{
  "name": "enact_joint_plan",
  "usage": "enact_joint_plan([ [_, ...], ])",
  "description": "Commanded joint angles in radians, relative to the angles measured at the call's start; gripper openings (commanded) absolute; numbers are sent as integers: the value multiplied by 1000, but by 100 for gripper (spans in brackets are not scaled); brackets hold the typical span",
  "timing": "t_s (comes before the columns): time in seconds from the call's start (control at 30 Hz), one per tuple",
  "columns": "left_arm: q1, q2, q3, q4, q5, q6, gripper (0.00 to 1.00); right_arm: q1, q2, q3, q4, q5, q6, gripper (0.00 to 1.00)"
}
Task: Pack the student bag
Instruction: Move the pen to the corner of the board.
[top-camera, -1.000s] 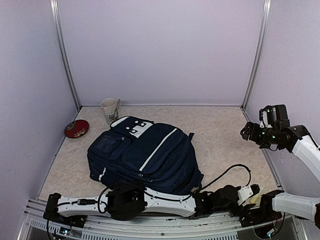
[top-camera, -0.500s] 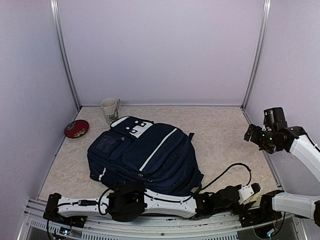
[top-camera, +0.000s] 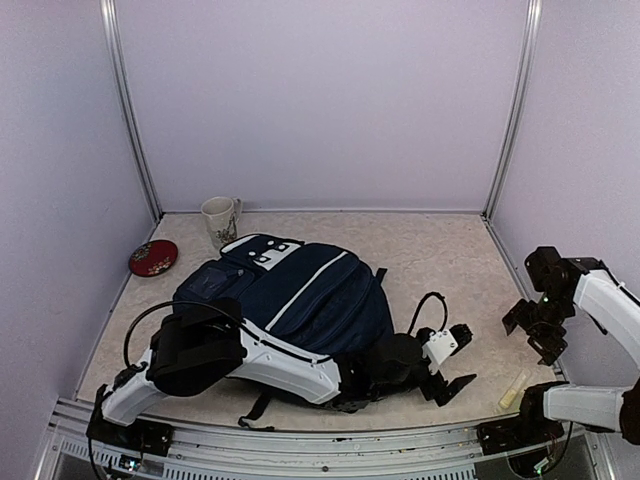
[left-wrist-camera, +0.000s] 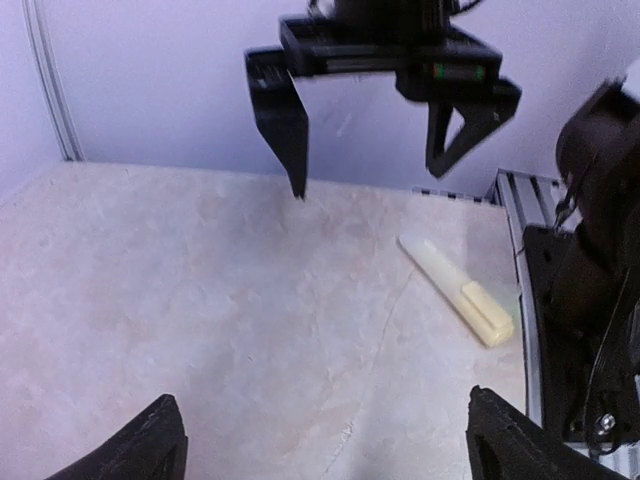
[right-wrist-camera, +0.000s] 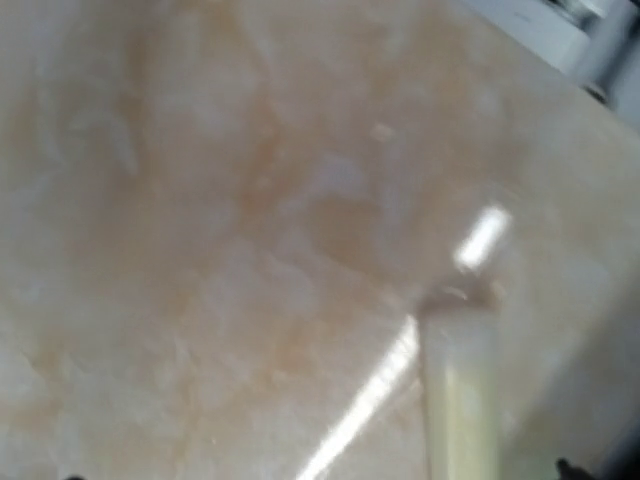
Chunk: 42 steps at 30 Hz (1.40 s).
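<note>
As the right arm closes on the pale marker (top-camera: 514, 389), the left tool (top-camera: 455, 360) gapes wider and the right tool (top-camera: 535, 330) hangs open near it: a pickup for the student bag (top-camera: 310, 300) looks next.

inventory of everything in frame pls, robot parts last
bag: 1, navy with white stripe, lying mid-table
mug: 1, white with pattern, far left, just behind the bag
dish: 1, red, left edge of the table
marker: 1, pale yellow, lying flat near the right front edge
table: 1, beige marbled
left arm: 1, white and black, stretched across the bag's near edge
right arm: 1, white and black, right side
left pincer: 1, black, open, empty, right of the bag
right pincer: 1, black, open, empty, above the table beyond the marker
</note>
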<state>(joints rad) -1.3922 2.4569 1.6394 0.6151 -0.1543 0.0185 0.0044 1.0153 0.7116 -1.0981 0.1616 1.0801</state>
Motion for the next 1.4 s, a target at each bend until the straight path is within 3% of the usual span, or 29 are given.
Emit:
enact_joint_plan([
  [0.0, 64, -138, -98, 130, 47, -26, 99, -9, 1, 91, -188, 33, 191, 100],
  [0.2, 106, -233, -182, 146, 88, -6, 99, -12, 185, 73, -181, 56, 246, 100],
  [0.4, 143, -247, -211, 136, 132, 14, 99, -23, 171, -11, -97, 91, 329, 100],
  [0.67, 193, -281, -215, 133, 165, 21, 99, -34, 388, 46, -149, 103, 439, 100],
  [0.77, 202, -288, -232, 145, 176, 17, 99, -34, 403, 20, -47, -14, 419, 100],
  [0.97, 231, -302, -273, 156, 193, 18, 99, -16, 259, -211, 122, -141, 567, 97],
  [1.1, 261, -300, -285, 170, 210, -14, 99, 27, 170, -296, 246, -136, 640, 97],
  [1.23, 269, -310, -297, 173, 208, -13, 99, 80, 200, -244, 370, -12, 589, 94],
  [1.37, 268, -322, -294, 164, 226, -15, 99, 157, 295, -222, 692, -21, 479, 88],
])
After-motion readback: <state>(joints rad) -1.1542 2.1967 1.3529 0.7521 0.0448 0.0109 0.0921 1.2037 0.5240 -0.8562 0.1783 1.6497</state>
